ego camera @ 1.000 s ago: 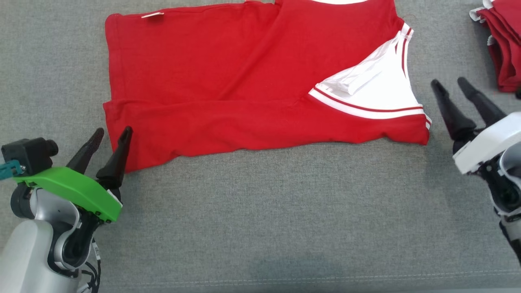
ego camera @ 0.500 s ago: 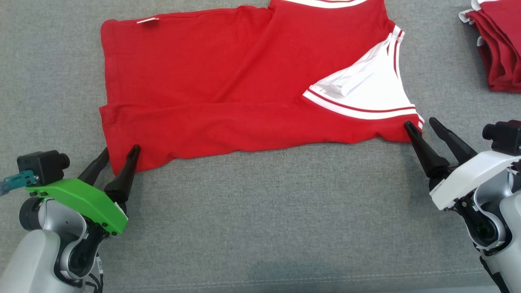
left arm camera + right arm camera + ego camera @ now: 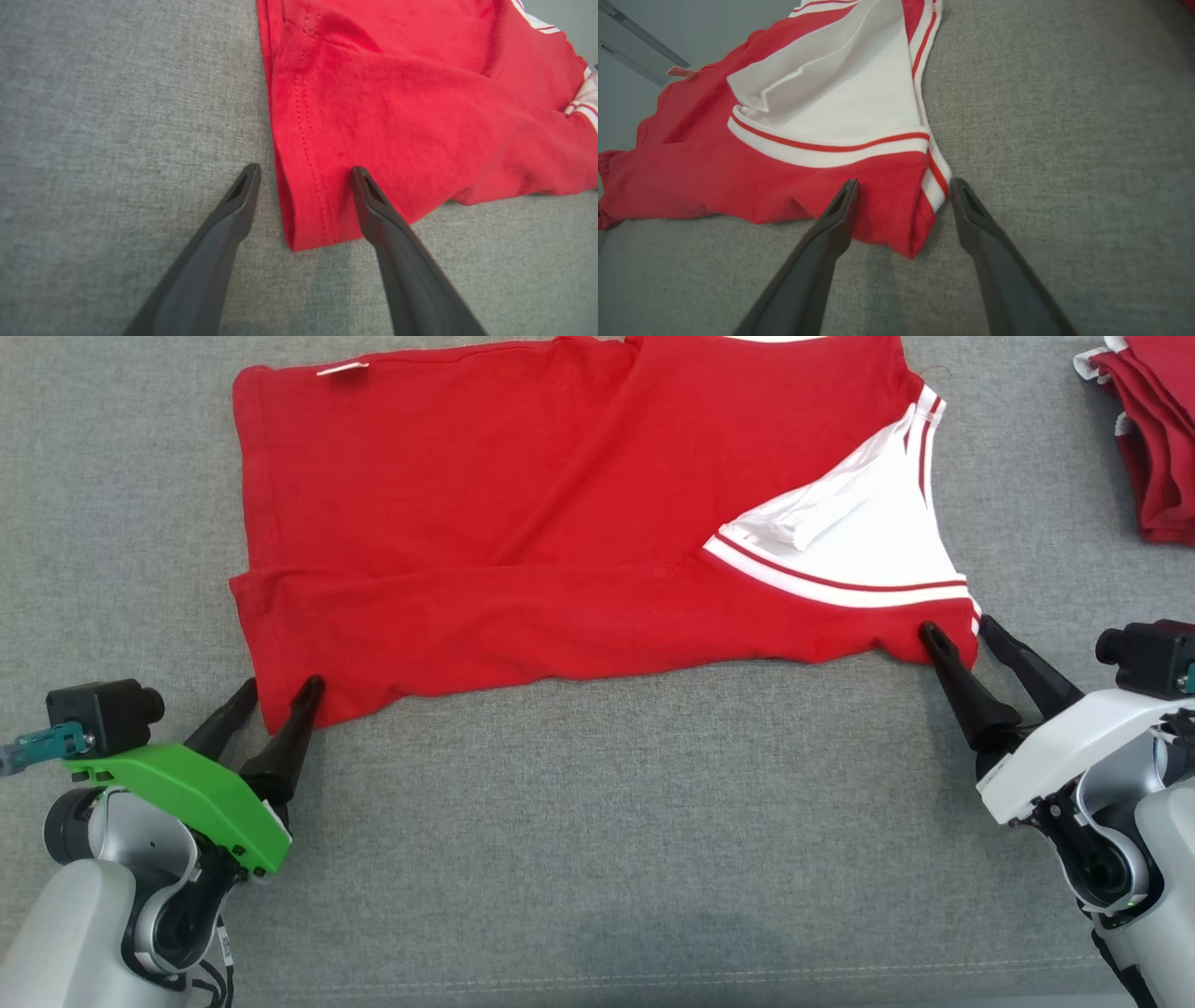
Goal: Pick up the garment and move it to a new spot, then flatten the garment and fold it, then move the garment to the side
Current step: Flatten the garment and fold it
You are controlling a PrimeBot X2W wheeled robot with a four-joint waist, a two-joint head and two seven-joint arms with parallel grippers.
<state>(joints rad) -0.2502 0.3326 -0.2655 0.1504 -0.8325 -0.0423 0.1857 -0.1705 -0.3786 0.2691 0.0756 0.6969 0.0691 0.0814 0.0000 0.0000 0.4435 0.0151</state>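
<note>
Left gripper (image 3: pixel 281 683), right gripper (image 3: pixel 956 625), straddling garment (image 3: pixel 523 523) corners

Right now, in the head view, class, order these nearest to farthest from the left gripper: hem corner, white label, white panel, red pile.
1. hem corner, between the left gripper fingers
2. white label, far left edge
3. white panel, right side
4. red pile, far right

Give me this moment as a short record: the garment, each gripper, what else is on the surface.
garment: red shirt with white trim, partly folded, lying on the grey surface
left gripper: open, shirt's near left corner between its fingers
right gripper: open, shirt's near right corner between its fingers
held: nothing gripped yet
other: pile of red garments at the far right
</note>
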